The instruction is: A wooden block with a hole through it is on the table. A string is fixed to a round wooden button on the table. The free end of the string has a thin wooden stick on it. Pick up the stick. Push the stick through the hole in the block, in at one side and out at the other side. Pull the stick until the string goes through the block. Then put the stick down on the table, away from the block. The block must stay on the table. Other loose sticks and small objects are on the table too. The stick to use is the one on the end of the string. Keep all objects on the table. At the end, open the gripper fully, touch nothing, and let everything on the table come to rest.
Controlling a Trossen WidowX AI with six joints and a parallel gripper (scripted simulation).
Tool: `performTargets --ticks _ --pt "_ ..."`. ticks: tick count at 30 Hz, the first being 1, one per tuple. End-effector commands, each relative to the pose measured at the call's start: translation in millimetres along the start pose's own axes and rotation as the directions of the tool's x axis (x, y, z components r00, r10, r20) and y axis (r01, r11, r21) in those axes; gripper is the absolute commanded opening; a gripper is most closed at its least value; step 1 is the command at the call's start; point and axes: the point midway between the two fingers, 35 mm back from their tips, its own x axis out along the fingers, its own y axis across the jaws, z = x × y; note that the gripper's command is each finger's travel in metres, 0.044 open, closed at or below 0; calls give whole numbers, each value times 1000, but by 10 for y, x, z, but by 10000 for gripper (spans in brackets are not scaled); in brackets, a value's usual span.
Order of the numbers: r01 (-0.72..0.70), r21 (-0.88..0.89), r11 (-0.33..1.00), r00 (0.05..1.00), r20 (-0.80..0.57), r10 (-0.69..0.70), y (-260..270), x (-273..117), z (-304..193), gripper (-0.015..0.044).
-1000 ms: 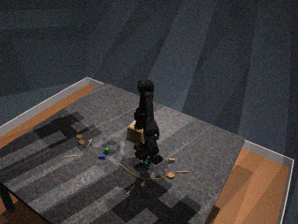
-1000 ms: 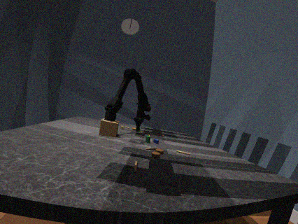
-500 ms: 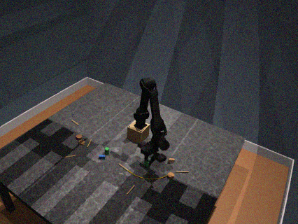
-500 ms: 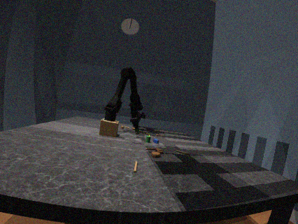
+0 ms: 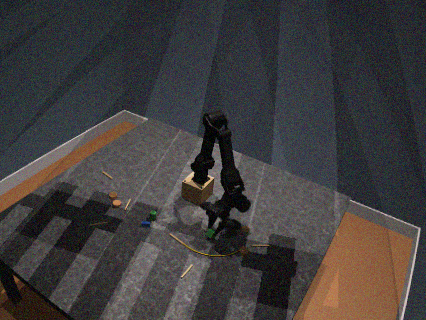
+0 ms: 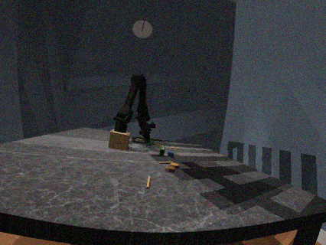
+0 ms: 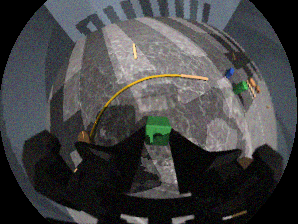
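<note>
While yellow string lies slack, its stick rests on table, apart from me. Gripper part open, clamped on green block (wrong catch, I judge). Stick probably light, stiff; I'd pinch near middle, expecting soft string to trail.

"What does the gripper have?"

"A small green block, pinched between its black fingertips"

"And past it?"

"A yellow string arches over the grey marbled tabletop. Its left end meets a round wooden button, partly hidden by the gripper; its right end carries a thin wooden stick"

"Any loose stick?"

"One lies beyond the arch, apart from the string"

"What's off to the right?"

"A blue piece near a green one, with small wooden pieces just beside the green, too blurred to count"
</note>
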Motion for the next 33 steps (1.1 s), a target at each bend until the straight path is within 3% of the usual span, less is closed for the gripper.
performTargets --ticks 1,29,33 --pt "6 2 1000 1000 24 -6 -24 8 -22 0" --pt "15 6 1000 922 388 -16 -38 11 -263 0" --pt "20 5 1000 936 351 -21 -47 10 -232 105"
